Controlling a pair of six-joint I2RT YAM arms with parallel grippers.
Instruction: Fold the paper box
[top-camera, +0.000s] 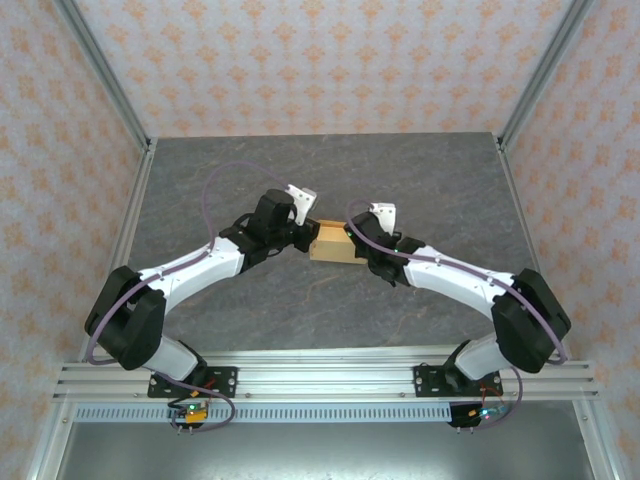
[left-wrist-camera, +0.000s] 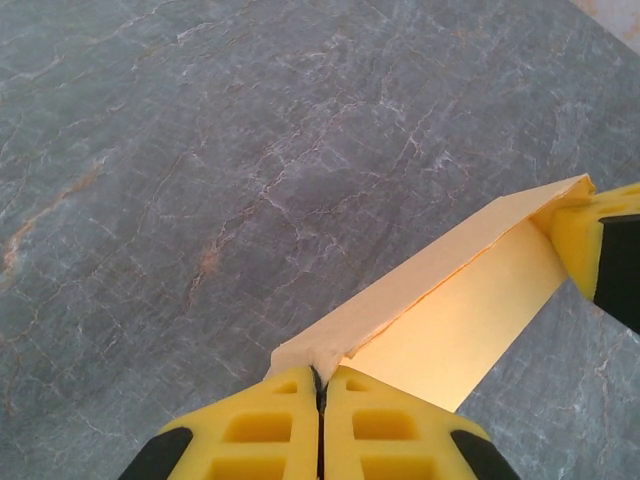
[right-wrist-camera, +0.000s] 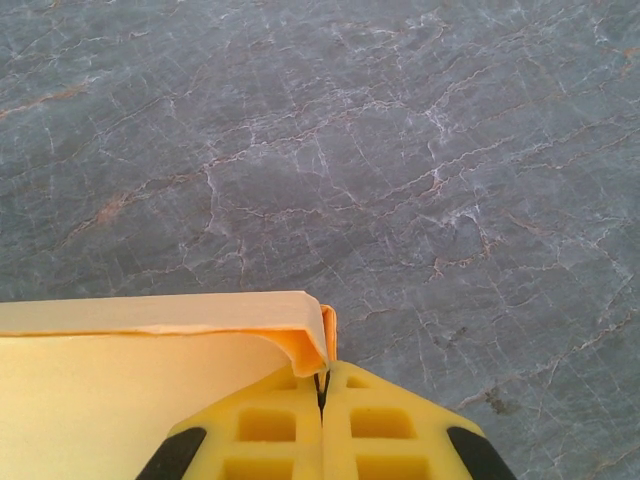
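Both arms reach in toward the middle of the table (top-camera: 420, 180) and meet at the box (top-camera: 335, 243), which sits about dead centre on the grey stone-look top. The left gripper (top-camera: 309, 234) is on the box's left end and the right gripper (top-camera: 360, 246) is on its right end, so the box is caught between the 2.

From the left wrist view, the left gripper (left-wrist-camera: 320, 376) has its 2 yellow fingers pressed flat together with no gap to speak of, and a corner of the box (left-wrist-camera: 450, 320) is pinched right at the tips. The cardboard runs away from it up to the right as a folded edge, one panel facing up and a brighter one below it. At the far end you can see a yellow finger of the right gripper (left-wrist-camera: 598, 240) touching that corner.

Right wrist view is the same deal: the right gripper (right-wrist-camera: 322, 378) is closed tight, fingers touching, with a thin edge of the box (right-wrist-camera: 130, 375) nipped between them. The box stretches off to the left, its top edge folded over at the corner
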